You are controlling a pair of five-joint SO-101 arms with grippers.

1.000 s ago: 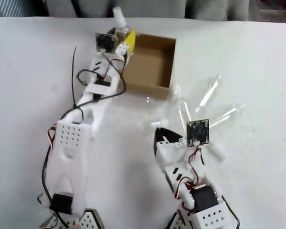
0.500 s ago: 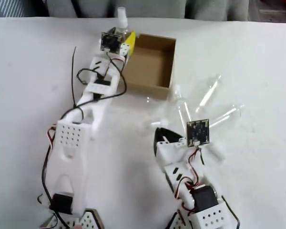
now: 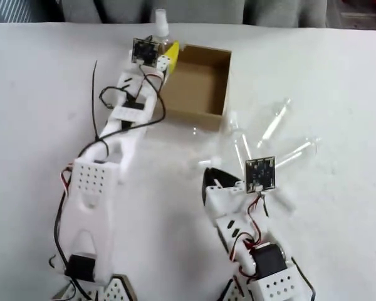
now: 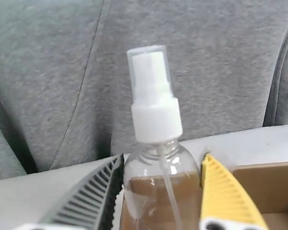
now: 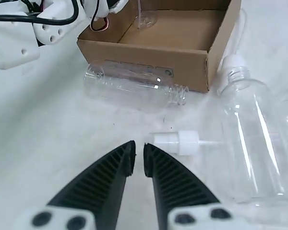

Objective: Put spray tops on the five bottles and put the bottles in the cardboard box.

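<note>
The bottle (image 4: 151, 184) by the cardboard box (image 5: 149, 50) is clear, glossy plastic; its spray top (image 4: 155, 120) is smooth white plastic under a translucent cap. The box is matt brown cardboard. The jaws of the left gripper (image 4: 162, 160) and the right gripper (image 5: 139, 149) are ribbed matt plastic. Beside the box the tabletop (image 5: 48, 124) looks matt white; behind it, grey cloth (image 4: 53, 72) looks woven and faintly fuzzy

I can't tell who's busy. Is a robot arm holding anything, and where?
The left gripper holds a capped bottle by its body, just under the neck. The right gripper holds nothing.
</note>
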